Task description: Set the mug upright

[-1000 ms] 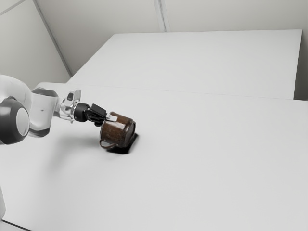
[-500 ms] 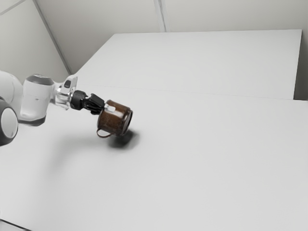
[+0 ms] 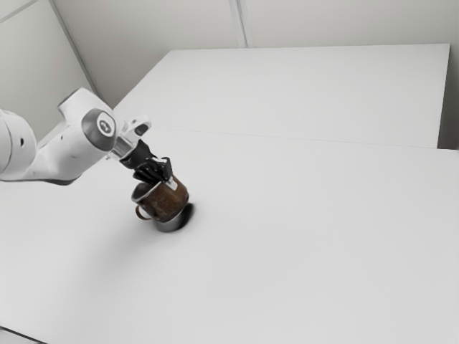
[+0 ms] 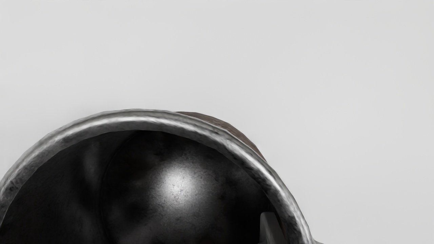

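The gripper pinched the mug by its wall. Below the gripper, the mug leaned, its mouth tipped toward the arm

The exterior view looks from the arm's side, well back and above the table, facing down and across it toward the pale wall beyond. The arm enters from the exterior view's left. The wrist view looks from the arm's hand, very near the mug, facing into its mouth and past its rim to the tabletop. Both views share the mug and some table surface.
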`<action>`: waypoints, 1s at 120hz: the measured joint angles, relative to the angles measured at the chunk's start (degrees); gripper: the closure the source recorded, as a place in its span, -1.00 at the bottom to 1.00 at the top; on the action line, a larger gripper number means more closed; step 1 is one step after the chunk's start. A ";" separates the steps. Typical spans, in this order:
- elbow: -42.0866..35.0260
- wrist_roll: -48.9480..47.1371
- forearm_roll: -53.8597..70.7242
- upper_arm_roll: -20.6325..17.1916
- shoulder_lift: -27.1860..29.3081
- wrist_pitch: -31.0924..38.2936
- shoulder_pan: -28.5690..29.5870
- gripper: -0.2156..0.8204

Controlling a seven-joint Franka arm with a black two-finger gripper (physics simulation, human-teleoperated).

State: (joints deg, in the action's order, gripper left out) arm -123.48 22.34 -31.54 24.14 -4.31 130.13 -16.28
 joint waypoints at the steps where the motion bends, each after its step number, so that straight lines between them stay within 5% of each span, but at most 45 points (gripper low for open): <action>1: -0.04 -0.57 0.36 0.03 0.00 0.24 -0.14 0.92; 57: -2.26 -30.54 18.04 0.24 -0.09 4.64 -5.20 0.92; 120: -2.30 -56.68 30.01 0.22 0.32 -1.51 -8.45 0.92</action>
State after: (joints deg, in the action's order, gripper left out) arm -125.78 -34.34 -1.53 24.36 -3.99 128.62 -24.73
